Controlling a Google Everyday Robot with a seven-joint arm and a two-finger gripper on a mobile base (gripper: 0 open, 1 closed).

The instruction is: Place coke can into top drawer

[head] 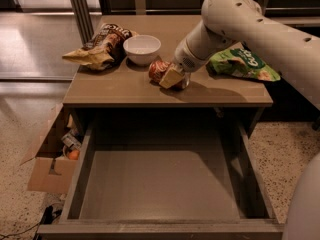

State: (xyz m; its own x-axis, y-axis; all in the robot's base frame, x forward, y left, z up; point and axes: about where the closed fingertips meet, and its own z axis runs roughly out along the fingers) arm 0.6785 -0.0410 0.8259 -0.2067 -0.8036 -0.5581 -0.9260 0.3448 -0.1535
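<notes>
We saw the robot's white, rounded arm (250, 26) reach in from the right and slope down to the flat brown wooden surface (120, 91) of the cabinet. Its end effector (172, 78) sat low over the surface, near its middle, with a pale yellowish part turned toward the near edge. The small red-orange metal coke can (158, 69) lay on the surface right against the end effector's left side, touching it or very nearly so. The end effector had closed, but we could not tell whether it had hold of the can.

Just beyond the can, to its far left, stood a small round white bowl (142, 48). Left of the bowl lay a crinkled brown and yellow snack bag (100, 46), and a crinkled green snack bag (242, 64) lay toward the right end of the surface, partly behind the arm.

Below the surface, the wide, shallow grey-brown wooden top drawer (79, 179) was pulled out toward the near side, its flat bottom bare. The can was on the surface above, not in the drawer.

On the speckled floor to the left of the cabinet stood an open cardboard box (45, 171) with a small orange object (73, 154) showing inside it.
</notes>
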